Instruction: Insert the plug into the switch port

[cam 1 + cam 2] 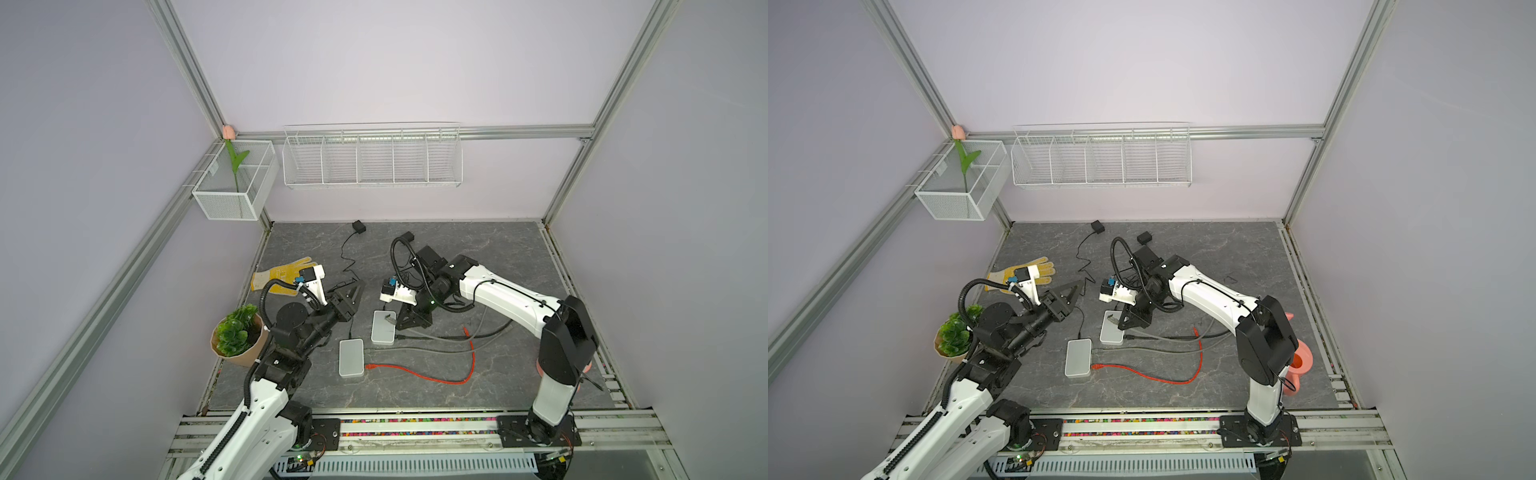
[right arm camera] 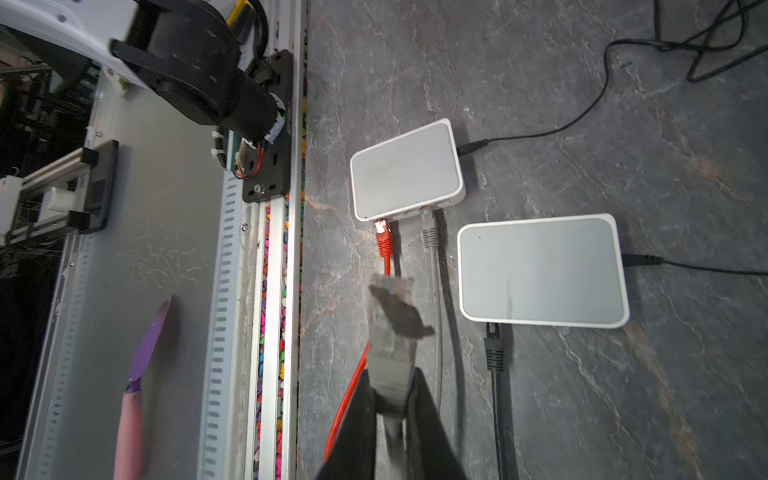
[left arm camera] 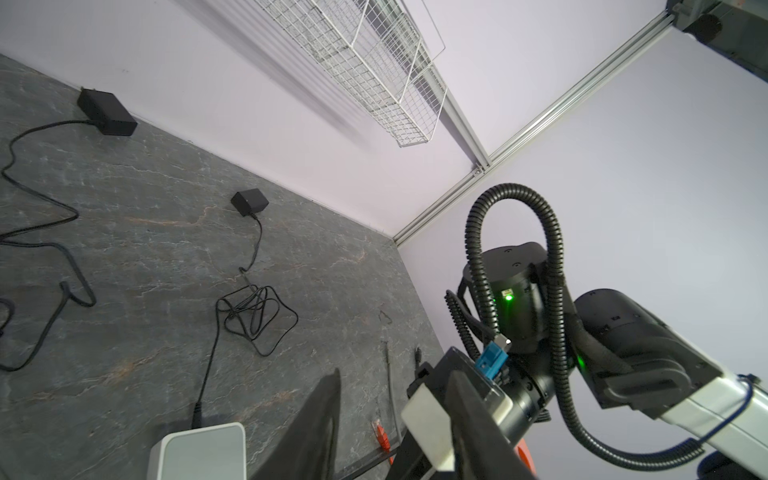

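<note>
Reference item: the white rectangular plastic switch box [image 1: 381,333] lying farther from my arm bases on the grey marble-pattern tabletop [image 1: 457,266].

My right gripper [image 2: 390,376]: jaws closed tight on the rear boot of the grey network plug [image 2: 384,332], its clear tip projecting beyond my fingers [image 2: 357,415]. In both top views the plug shows over the reference box's top face, at the edge towards my right arm. The right wrist view shows it raised off the tabletop. I cannot tell whether it touches the box.

My left gripper [image 1: 1076,290]: jaws apart, nothing between them, raised above the tabletop near the reference box on its left, not touching it.

A black plug [image 2: 493,345] meets one short side of the reference box.

A second white switch box [image 1: 351,357] lies just beside the reference box, nearer my bases. A red cable [image 1: 415,375] and a grey cable [image 1: 415,351] are plugged into its side.
</note>
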Controlling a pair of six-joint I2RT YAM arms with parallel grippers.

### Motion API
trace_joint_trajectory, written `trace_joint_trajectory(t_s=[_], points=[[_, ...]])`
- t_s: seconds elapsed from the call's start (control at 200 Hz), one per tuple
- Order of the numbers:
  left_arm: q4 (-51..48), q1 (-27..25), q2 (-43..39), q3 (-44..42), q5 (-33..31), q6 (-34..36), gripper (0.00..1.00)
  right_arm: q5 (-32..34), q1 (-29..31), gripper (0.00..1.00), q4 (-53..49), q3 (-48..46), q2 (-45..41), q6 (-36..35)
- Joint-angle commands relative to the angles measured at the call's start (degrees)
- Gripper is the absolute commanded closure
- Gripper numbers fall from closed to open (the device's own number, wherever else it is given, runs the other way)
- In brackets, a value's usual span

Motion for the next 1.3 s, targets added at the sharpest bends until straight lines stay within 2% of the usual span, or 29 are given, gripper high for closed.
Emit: trace_joint_trajectory(t_s=[0.0, 0.13, 0.34, 0.815, 1.295], points=[[-7.8, 0.3, 0.1, 0.3, -2.8, 3.1, 0.57, 11.2, -0.3, 0.93, -1.9, 0.6, 1.5, 1.0], [-10.0, 0.3, 5.1, -0.4, -2.3, 4.4, 0.57, 20.8, -0.7, 0.93, -3.6, 1.7, 4.3, 1.0], [-7.6, 0.3, 16.2, -1.1, 0.4, 5.7, 0.54, 24.3, -0.5, 0.93, -3.6, 2.2, 8.8, 0.7], [3.9, 0.2, 39.5, 0.2, 7.4, 6.3, 0.52, 22.7, 1.2, 0.93, -4.6, 7.5, 18.4, -1.1], [7.9, 0.3, 46.2, 1.0, 9.9, 6.8, 0.52, 22.1, 2.6, 0.93, -4.5, 7.8, 20.6, -1.0]])
